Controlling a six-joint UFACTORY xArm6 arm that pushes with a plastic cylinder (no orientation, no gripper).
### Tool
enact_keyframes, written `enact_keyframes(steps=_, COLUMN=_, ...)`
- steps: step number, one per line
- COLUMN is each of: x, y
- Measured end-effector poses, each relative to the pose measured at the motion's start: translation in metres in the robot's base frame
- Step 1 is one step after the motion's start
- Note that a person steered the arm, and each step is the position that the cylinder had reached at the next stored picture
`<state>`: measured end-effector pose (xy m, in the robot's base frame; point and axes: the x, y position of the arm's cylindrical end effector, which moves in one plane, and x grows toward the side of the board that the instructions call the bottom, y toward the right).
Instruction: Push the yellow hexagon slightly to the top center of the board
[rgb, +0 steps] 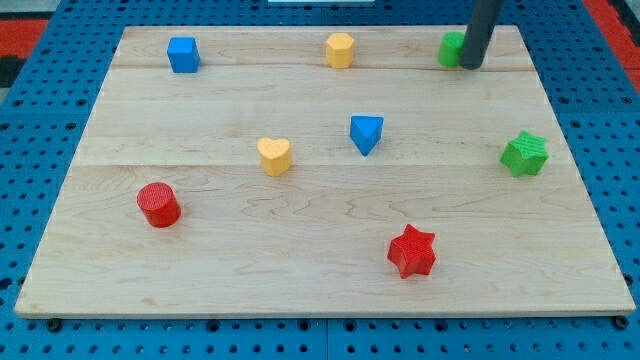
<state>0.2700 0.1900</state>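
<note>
The yellow hexagon (340, 49) already sits top centre; my tip (467, 66), a plain rod without jaws, touches a green block (451, 48) well right of it.

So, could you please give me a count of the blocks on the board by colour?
Blue: 2, the blue cube and blue triangle
Yellow: 2, the yellow hexagon and yellow heart
Green: 2, the green star and a green block partly behind my tip
Red: 2, the red cylinder and red star
Total: 8
</note>
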Motion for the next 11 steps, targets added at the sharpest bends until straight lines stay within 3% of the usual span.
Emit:
enact_keyframes(steps=2, x=0.019, y=0.033)
enact_keyframes(steps=5, x=0.019, y=-0.121)
enact_keyframes(steps=8, x=-0.003, y=-0.167)
enact_keyframes(steps=9, x=0.038, y=-0.207)
enact_keyframes(steps=11, x=0.054, y=-0.304)
